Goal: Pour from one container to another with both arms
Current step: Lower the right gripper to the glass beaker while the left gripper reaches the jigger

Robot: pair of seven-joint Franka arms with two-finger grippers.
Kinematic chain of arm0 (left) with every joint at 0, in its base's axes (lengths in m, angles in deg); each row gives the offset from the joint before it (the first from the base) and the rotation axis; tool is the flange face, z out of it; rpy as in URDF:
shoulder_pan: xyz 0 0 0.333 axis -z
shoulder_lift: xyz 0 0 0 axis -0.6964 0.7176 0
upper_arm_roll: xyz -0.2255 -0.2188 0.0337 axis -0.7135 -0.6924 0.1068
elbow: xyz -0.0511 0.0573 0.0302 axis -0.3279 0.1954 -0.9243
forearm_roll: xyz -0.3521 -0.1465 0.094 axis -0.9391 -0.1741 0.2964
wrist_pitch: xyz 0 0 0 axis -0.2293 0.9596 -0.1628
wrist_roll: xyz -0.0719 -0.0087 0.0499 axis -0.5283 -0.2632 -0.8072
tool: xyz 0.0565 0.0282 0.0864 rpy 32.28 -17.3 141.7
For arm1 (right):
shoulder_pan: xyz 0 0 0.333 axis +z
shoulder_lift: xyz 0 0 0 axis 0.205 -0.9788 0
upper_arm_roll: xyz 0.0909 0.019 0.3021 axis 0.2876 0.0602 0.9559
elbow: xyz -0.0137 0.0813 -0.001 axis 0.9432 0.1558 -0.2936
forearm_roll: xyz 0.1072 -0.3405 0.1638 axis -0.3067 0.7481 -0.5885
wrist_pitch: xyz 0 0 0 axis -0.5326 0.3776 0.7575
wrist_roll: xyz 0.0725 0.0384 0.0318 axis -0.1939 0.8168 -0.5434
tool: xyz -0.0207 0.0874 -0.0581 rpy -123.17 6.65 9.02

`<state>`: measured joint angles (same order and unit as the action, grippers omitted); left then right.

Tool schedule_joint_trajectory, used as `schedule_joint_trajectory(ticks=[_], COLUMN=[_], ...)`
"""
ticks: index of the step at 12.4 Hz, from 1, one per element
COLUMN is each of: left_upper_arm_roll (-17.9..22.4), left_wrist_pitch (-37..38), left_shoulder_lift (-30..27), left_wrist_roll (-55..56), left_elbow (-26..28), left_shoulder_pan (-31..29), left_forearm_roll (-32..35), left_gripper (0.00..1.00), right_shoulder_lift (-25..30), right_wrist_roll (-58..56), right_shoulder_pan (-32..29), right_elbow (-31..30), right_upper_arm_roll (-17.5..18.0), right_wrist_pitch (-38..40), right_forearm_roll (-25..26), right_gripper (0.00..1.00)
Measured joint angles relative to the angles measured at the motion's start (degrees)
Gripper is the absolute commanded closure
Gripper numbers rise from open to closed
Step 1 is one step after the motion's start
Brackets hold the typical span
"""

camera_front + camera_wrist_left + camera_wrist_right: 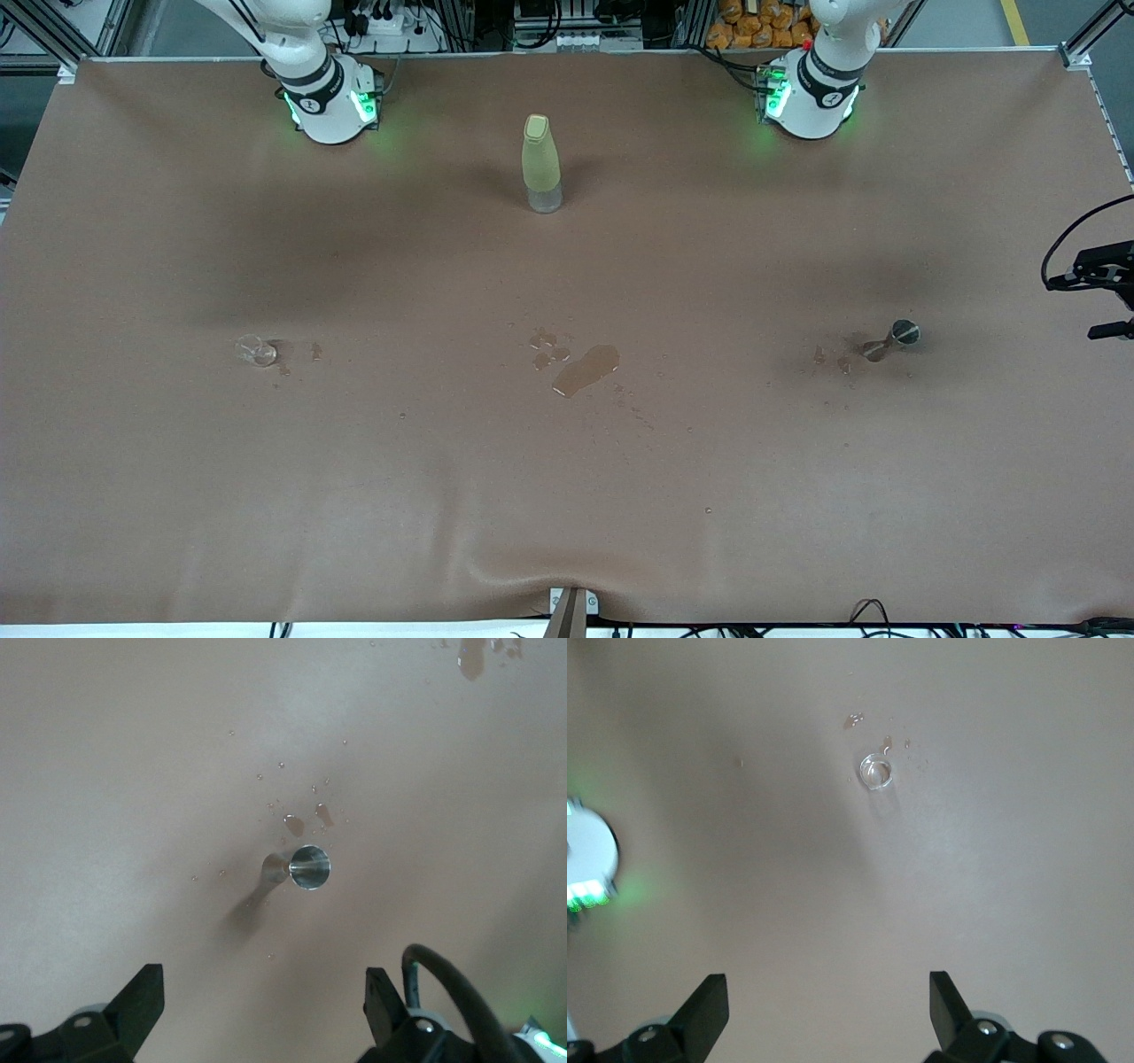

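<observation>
The tiny clear glass cup (257, 351) (876, 772) stands on the brown table toward the right arm's end, with small wet spots beside it. Toward the left arm's end is the small grey metal cone cup (893, 338) (309, 867), rim up, also among droplets. My left gripper (264, 992) hangs high over the table near the metal cup, open and holding nothing. My right gripper (828, 1001) hangs high near the glass cup, open and holding nothing too. Only the left hand shows in the front view, partly, along with the arms' bases.
A tall pale yellow-green bottle (541, 164) stands mid-table, farther from the front camera than both cups. A puddle of spilled liquid (585, 369) lies between the cups. My black left gripper with its cable (1099, 266) juts in at the left arm's end.
</observation>
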<state>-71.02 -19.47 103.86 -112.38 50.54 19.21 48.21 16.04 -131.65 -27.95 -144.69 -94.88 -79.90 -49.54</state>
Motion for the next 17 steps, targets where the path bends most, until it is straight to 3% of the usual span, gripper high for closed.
schedule_joint_trajectory(ticks=[4, 8, 14, 17], left_upper_arm_roll=[0.0, 0.1, 0.0, 0.1], left_wrist_pitch=[0.0, 0.0, 0.3, 1.6], left_shoulder_lift=[4.2, 10.0, 16.8, 21.7], left_wrist_roll=[-6.2, -21.5, -35.5, -45.1], left_elbow=[0.3, 0.3, 0.4, 0.5], left_shoulder_pan=[-2.7, -6.5, -8.0, -12.0], left_forearm_roll=[-4.4, -7.8, -13.5, -18.6], left_gripper=[0.00, 0.00, 0.00, 0.00], right_shoulder_lift=[-0.2, -1.7, -11.7, -17.8], right_wrist_roll=[-14.3, -22.1, -36.8, -44.6], right_shoulder_pan=[0.0, 0.6, 1.1, 1.1], right_elbow=[-1.9, -5.7, -8.3, -8.4], right_upper_arm_roll=[-2.3, -7.2, -13.3, -15.2], right_wrist_pitch=[-4.1, -6.2, -7.2, -6.9], right_forearm_roll=[-2.1, -10.3, -25.1, -32.5], right_gripper=[0.00, 0.00, 0.00, 0.00])
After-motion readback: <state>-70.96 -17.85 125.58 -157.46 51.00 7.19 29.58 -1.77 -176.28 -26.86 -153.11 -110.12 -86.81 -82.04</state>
